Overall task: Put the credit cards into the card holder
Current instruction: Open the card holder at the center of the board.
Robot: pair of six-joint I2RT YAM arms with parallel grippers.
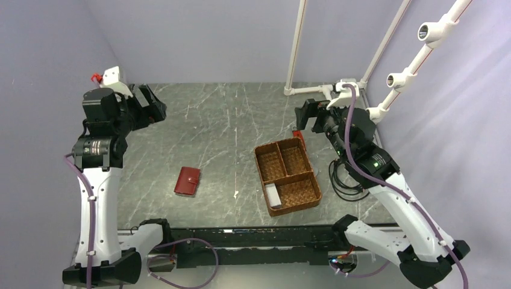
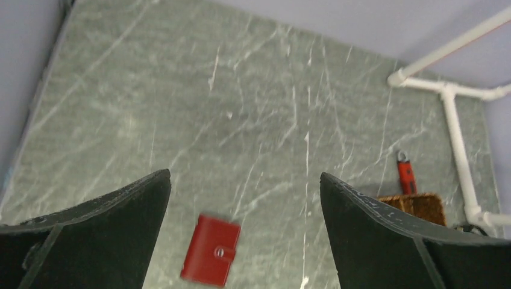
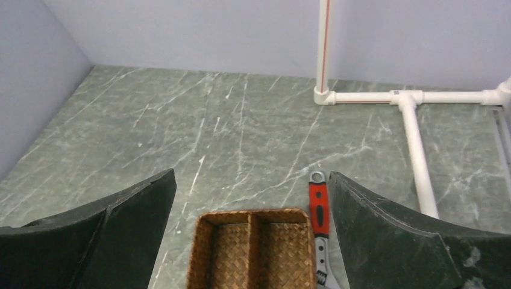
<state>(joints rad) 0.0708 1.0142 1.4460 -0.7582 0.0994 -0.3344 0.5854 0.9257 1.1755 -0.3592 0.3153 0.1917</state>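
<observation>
- Card holder point(image 1: 187, 180) point(image 2: 211, 250): one, dark red, closed and lying flat on the desk point(image 1: 229, 120), left of centre and toward the near edge. Its long axis runs near-to-far, with the far end leaning slightly right. The snap tab faces the right edge.
- Credit cards point(image 1: 273, 195): pale cards lie in the long near compartment of the woven basket point(image 1: 261, 177) point(image 3: 253, 212), at its left end. How many there are cannot be told.
- Basket: one, with three compartments, standing right of centre and well apart from the card holder.
- Red-handled tool point(image 1: 297, 133) point(image 3: 318, 208): one, just beside the basket's far right corner.
- Bare desk surface surrounds the card holder on all sides.
- Left gripper point(image 1: 150, 102) point(image 2: 244, 180): raised near the far left corner, jaws spread wide, holding nothing.
- Right gripper point(image 1: 304, 114) point(image 3: 252, 180): raised beyond the basket, jaws spread wide, holding nothing.
</observation>
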